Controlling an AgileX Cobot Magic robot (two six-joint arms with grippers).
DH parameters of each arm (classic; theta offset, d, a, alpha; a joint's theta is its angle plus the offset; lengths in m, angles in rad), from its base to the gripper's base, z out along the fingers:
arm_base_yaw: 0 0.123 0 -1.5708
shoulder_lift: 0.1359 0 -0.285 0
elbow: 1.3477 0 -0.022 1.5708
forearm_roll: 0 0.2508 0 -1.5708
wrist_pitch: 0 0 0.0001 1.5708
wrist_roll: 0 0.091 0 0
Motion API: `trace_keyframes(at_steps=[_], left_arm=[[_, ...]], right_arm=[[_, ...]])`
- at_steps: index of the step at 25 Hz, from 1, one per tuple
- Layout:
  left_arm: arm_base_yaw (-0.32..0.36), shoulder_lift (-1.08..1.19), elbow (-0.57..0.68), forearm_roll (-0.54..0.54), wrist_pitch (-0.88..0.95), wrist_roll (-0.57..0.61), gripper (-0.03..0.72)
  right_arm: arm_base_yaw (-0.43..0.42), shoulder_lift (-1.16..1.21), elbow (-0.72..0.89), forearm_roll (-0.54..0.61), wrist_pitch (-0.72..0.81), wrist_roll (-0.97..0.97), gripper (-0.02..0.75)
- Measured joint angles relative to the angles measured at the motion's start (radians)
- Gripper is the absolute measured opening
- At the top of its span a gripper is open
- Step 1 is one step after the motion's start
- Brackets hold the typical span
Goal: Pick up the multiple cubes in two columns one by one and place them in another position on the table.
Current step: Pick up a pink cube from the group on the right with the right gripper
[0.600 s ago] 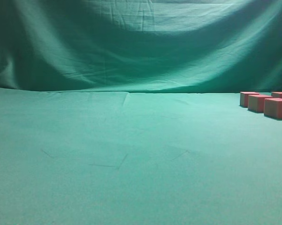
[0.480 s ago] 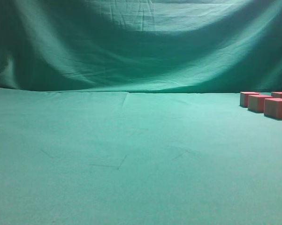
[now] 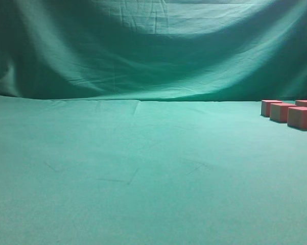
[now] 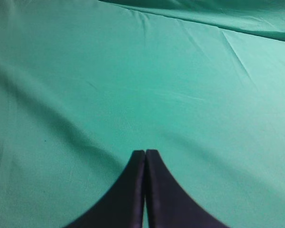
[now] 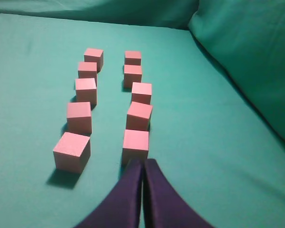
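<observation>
Several pink cubes stand in two columns on the teal table (image 5: 204, 142) in the right wrist view. The nearest right-column cube (image 5: 135, 144) sits just ahead of my right gripper (image 5: 143, 162), which is shut and empty above the cloth. The nearest left-column cube (image 5: 72, 151) is to its left. In the exterior view some cubes (image 3: 300, 117) show at the far right edge of the table (image 3: 143, 168); no gripper shows there. My left gripper (image 4: 145, 153) is shut and empty over bare cloth (image 4: 133, 85).
A draped green backdrop (image 3: 153, 51) rises behind the table. In the right wrist view the backdrop (image 5: 246, 47) folds down along the right of the cubes. Low wrinkles (image 3: 127, 178) run across the cloth.
</observation>
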Motion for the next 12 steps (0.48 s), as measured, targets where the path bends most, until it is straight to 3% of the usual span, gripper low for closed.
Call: trace_keyframes(at_steps=[12], left_arm=[[0.0, 0.0, 0.0, 0.0, 0.0, 0.0, 0.0]], right_arm=[[0.0, 0.0, 0.0, -0.006, 0.0, -0.007, 0.0]])
